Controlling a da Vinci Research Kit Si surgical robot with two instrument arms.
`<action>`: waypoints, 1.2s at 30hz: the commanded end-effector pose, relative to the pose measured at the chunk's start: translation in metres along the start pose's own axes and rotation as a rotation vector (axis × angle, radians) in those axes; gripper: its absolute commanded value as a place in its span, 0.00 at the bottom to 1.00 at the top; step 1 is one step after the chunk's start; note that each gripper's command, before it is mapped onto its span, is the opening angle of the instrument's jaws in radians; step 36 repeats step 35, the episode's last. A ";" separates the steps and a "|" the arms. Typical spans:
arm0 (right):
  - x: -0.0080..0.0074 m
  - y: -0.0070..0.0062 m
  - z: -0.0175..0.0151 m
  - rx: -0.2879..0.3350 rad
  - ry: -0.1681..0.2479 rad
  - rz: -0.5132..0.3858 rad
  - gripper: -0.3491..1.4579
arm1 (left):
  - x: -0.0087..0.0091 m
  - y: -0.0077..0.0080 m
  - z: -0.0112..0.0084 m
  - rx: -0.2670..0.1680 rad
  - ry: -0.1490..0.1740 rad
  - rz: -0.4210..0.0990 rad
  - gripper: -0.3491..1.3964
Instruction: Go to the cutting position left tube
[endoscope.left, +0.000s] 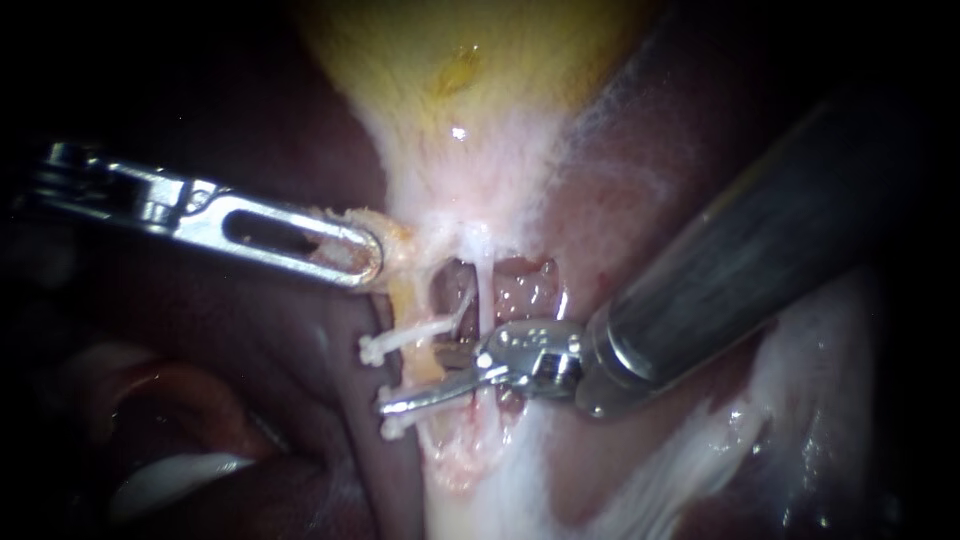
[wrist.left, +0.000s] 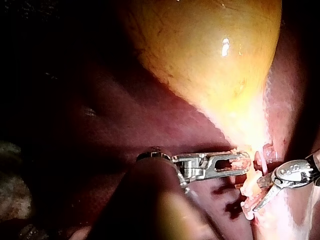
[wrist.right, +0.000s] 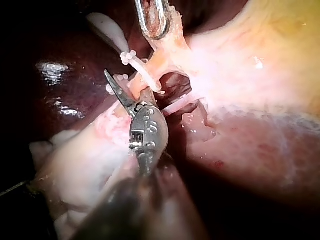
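Entering from the upper right, the right instrument lies nearest the endoscope's camera: a thick dark-grey metal shaft, a silver hinged wrist and two slim pointed blades. Its jaws are parted, with a narrow gap between the blades. The longer, lower blade reaches out across the dissected window, while the shorter, darker one sits just above it. Between them lies the left tube, a short yellowish-pink stalk that runs down the left edge of the opening. Neither blade visibly presses on it from both sides. Two clips cross this tube. The upper white clip, a thin plastic bar with a knobbed end, lies just above the blades. The lower white clip, of the same make, lies just below them, so the blades stand between the two. In the right wrist view the pointed blade lies right beside the stalk, just short of the knobbed clip ends. Beside the left tube hangs the right tube, a thin pale whitish strand at the middle of the window. Farther back, the left instrument, a bright silver shaft ending in long slotted jaws, comes in from the left. Its jaws are clamped on the tissue flap, a ragged yellow-orange tag at the top of the left tube. Beyond that rises the gallbladder, a smooth yellow sac narrowing to a pale pink neck. Around and behind everything lies the liver, dark reddish-brown and glossy.
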 end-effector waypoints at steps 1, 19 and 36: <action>0.0001 0.0001 0.0002 0.003 0.001 -0.004 0.98 | 0.0000 0.0001 0.0001 0.000 0.000 0.000 0.00; 0.0013 0.0018 0.0025 -0.002 0.032 0.004 0.97 | -0.0002 0.0001 0.0003 -0.001 -0.001 0.000 0.00; 0.0011 0.0017 0.0023 -0.004 0.033 0.004 0.97 | -0.0002 0.0003 0.0003 0.000 0.000 0.000 0.00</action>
